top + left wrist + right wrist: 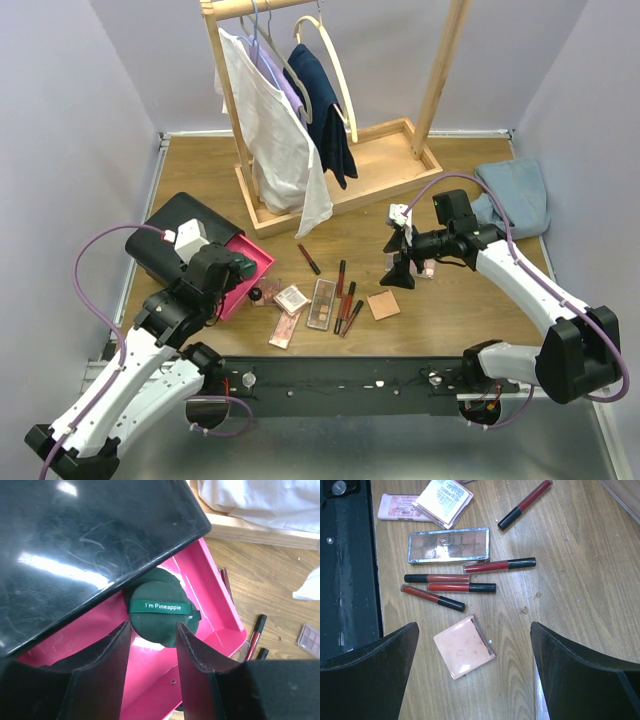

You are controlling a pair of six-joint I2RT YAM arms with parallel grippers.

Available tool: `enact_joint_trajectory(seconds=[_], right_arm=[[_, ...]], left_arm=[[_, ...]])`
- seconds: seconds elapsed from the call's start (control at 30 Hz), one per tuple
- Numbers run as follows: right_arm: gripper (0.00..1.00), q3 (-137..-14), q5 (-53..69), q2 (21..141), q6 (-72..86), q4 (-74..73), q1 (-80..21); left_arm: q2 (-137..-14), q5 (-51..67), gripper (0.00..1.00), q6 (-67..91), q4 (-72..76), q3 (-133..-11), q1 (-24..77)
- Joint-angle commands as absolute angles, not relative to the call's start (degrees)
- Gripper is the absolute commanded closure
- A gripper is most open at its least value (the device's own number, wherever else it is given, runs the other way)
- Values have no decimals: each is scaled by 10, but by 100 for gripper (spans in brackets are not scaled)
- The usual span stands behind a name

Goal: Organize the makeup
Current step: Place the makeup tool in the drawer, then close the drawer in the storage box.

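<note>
A round dark-green disc (159, 611) with a band reading "I'm Pineapple" lies in the open pink drawer (216, 611) of the black case (175, 225). My left gripper (152, 627) hovers over that drawer (255, 262), open, its tips just short of the disc and not gripping it. My right gripper (474, 630) hangs wide open above a square peach compact (465, 647) on the table, which also shows from the top (383, 304). Beside the compact lie several dark-red tubes (452, 586), an eyeshadow palette (448, 545), another compact (443, 501), a pink palette (395, 507) and a lone tube (525, 503).
A wooden clothes rack base (330, 190) with hanging garments stands at the back centre. A blue cloth (515, 195) lies at the back right. The black rail (350, 565) of the arm bases runs along the near edge.
</note>
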State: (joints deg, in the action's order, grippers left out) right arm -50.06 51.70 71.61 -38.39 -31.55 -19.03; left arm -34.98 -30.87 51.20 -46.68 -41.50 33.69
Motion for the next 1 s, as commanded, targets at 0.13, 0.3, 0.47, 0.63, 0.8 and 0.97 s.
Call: enact_joint_trajectory(seconds=[0.13, 0.3, 0.47, 0.63, 0.8, 0.97], right_arm=[[0, -488, 514, 707, -388, -313, -188], [0, -488, 513, 707, -389, -315, -188], [0, -489, 512, 708, -391, -315, -188], [0, -489, 511, 706, -391, -315, -187], [0, -489, 512, 705, -394, -317, -187], [0, -490, 512, 708, -396, -319, -187]], left_arm=[[-332, -354, 50, 518, -498, -457, 332], [-323, -352, 49, 497, -509, -487, 332], [-315, -293, 48, 446, -488, -500, 332], [-312, -151, 48, 371, -441, -490, 332], [-326, 17, 59, 339, -410, -478, 331], [-359, 141, 74, 319, -421, -459, 332]])
